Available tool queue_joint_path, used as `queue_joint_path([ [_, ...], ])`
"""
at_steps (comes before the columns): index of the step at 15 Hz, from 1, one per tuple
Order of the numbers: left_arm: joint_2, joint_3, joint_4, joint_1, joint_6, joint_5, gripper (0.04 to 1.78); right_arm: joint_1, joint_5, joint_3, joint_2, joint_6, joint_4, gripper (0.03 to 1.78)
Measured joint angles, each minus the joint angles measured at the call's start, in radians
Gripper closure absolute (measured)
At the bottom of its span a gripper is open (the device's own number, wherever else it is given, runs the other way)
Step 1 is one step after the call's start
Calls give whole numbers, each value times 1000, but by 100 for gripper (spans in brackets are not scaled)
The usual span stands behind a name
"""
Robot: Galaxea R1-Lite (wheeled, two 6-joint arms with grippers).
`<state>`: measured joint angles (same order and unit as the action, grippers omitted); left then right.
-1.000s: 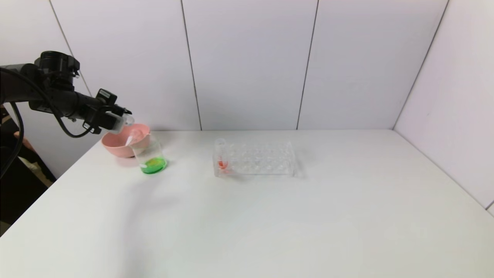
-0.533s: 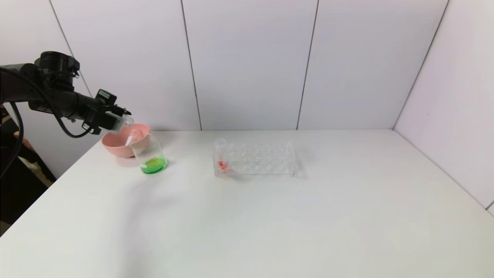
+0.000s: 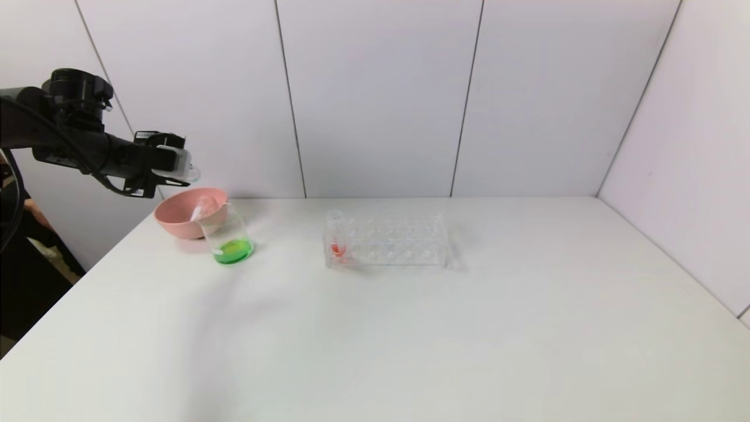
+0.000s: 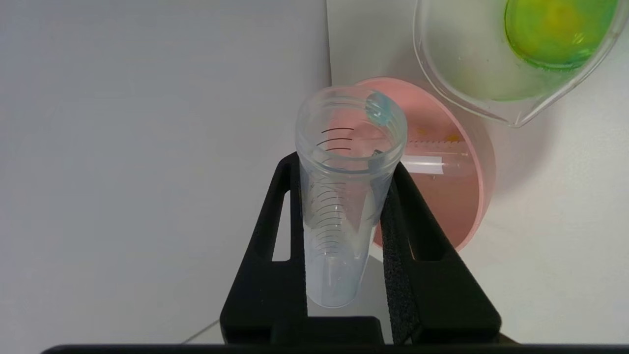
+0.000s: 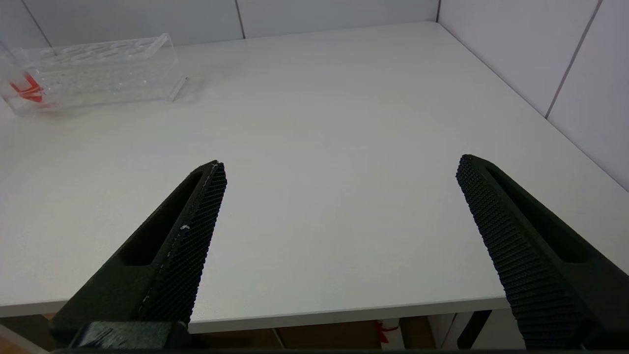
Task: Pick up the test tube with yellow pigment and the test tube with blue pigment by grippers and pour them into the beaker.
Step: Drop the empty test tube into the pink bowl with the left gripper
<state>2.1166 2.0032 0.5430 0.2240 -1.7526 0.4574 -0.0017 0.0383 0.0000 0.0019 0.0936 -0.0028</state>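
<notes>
My left gripper is shut on the test tube with blue pigment. The tube is held tilted above the pink bowl and is emptied, with one blue drop at its rim. The beaker stands in front of the bowl with green liquid in its bottom. The test tube with yellow pigment lies emptied inside the bowl, yellow specks beside it. My right gripper hangs open over the table's front right edge, holding nothing.
The pink bowl sits at the table's back left corner. A clear tube rack stands mid-table with a red-orange-liquid tube at its left end. White walls close the back and right.
My left gripper has turned a little with the tube, staying close above the beaker and bowl. Nothing else has moved.
</notes>
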Motion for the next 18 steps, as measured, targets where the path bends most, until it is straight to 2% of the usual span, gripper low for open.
queue_joint_path([
  [10, -79, 1, -10, 25, 818, 3, 137, 0, 0, 0, 0, 0, 0, 10],
  [18, -104, -32, 4, 25, 1308, 8, 137, 0, 0, 0, 0, 0, 0, 10],
])
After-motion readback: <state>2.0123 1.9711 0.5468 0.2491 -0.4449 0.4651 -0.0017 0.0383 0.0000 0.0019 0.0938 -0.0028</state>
